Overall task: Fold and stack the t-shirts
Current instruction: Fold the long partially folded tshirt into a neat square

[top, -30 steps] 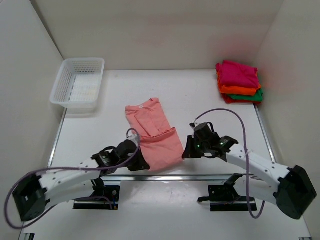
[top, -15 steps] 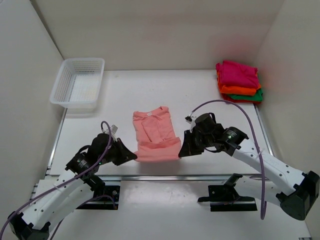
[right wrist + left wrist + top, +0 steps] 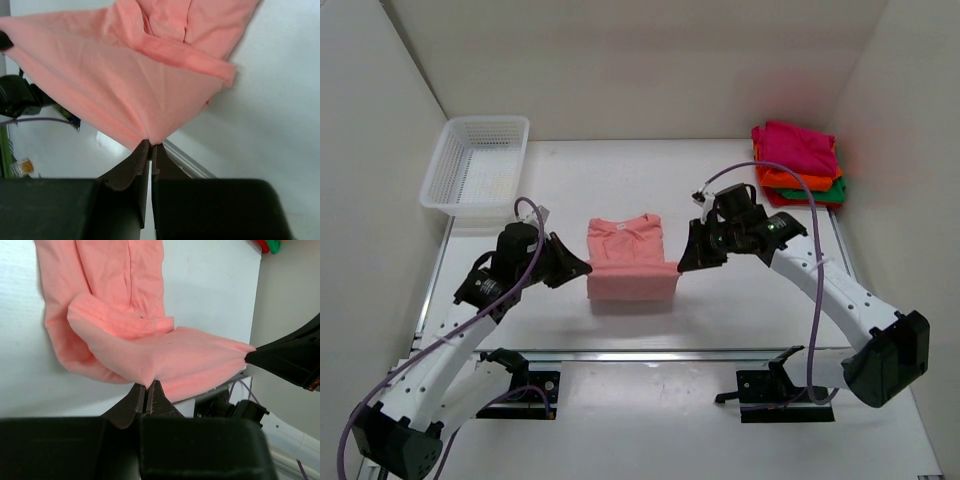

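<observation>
The salmon-pink t-shirt [image 3: 625, 258] lies mid-table, its near part lifted and stretched between both grippers. My left gripper [image 3: 587, 268] is shut on its left corner, seen in the left wrist view [image 3: 147, 383] pinching the cloth [image 3: 165, 355]. My right gripper [image 3: 681, 266] is shut on the right corner, seen in the right wrist view [image 3: 151, 144] with cloth [image 3: 125, 70] fanning out from the tips. The shirt's far part rests on the table. A folded stack sits at the back right: magenta [image 3: 798, 147] on top, orange [image 3: 800, 181] under it, then green [image 3: 828, 193], red at the bottom.
A white mesh basket [image 3: 477, 170] stands at the back left. White walls close in the left, back and right sides. A metal rail [image 3: 650, 353] runs along the table's near edge.
Both grippers have carried the shirt's near edge up and away from the table's front, towards the back. The shirt now looks shorter, doubled over on itself.
</observation>
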